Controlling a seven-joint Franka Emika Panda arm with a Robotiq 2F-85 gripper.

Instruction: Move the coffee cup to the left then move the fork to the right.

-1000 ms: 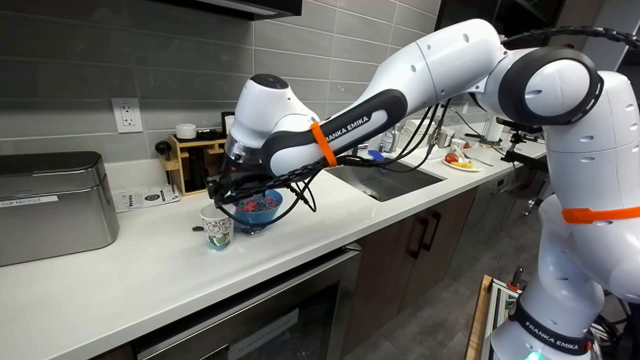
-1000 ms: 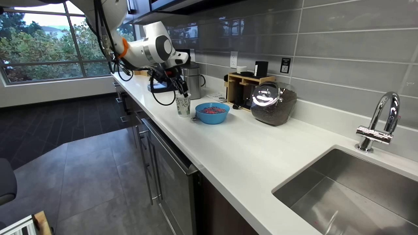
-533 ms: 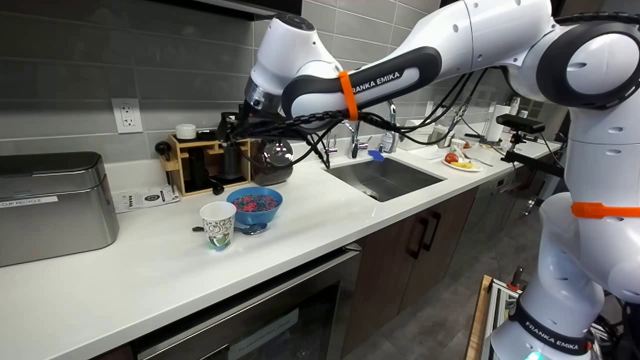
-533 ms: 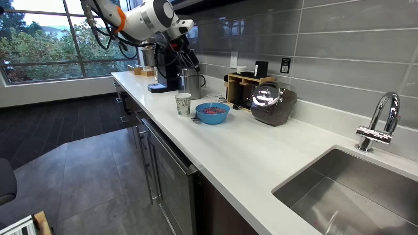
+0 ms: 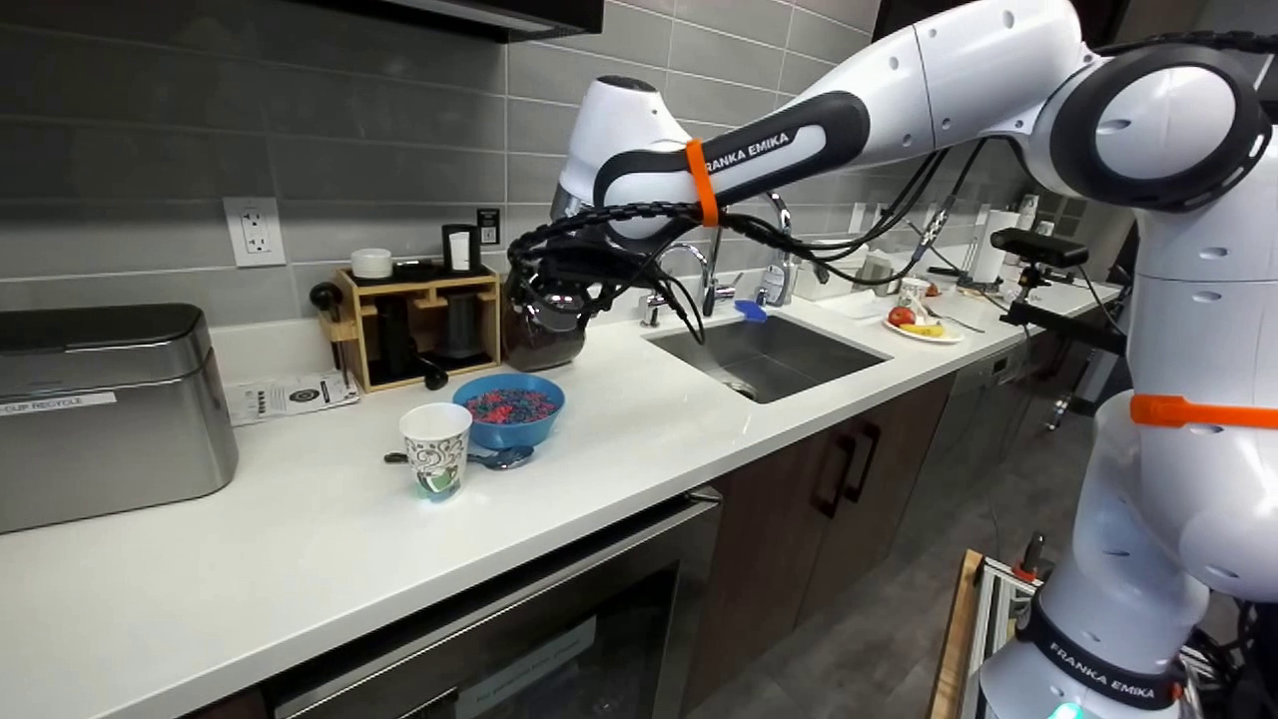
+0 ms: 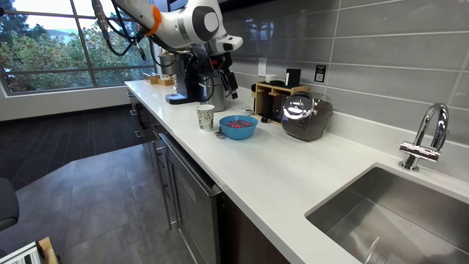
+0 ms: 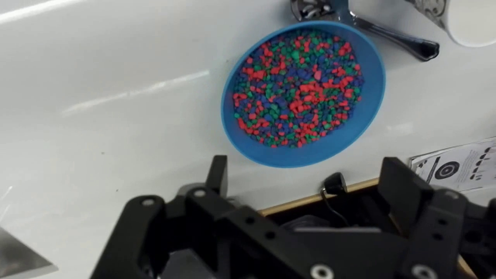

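Pincer [image 7: 309,175] spread, pinching nothing, well above the table [image 5: 250,569]; cup [image 5: 436,454] upright, nearer the front edge than the bowl [image 5: 514,433]; fork [image 7: 381,31] between them, hard to say if touching the bowl; I judge the cup's move done, the fork's to come.

In both exterior views, the gripper [image 6: 232,91] is now well apart from the coffee cup [image 5: 436,449], at about its 1 o'clock, not at its rim as 1 second ago. In an exterior view, the blue bowl [image 5: 537,431], at the cup's 2 o'clock, is now clear of the arm [image 5: 899,95]. The wooden organizer [image 5: 361,345], partly covered 0.5 seconds ago, shows whole, with a wall label [image 5: 488,226] newly visible at its 1 o'clock. The gripper now overlaps the top of the dark jar [image 5: 539,350].
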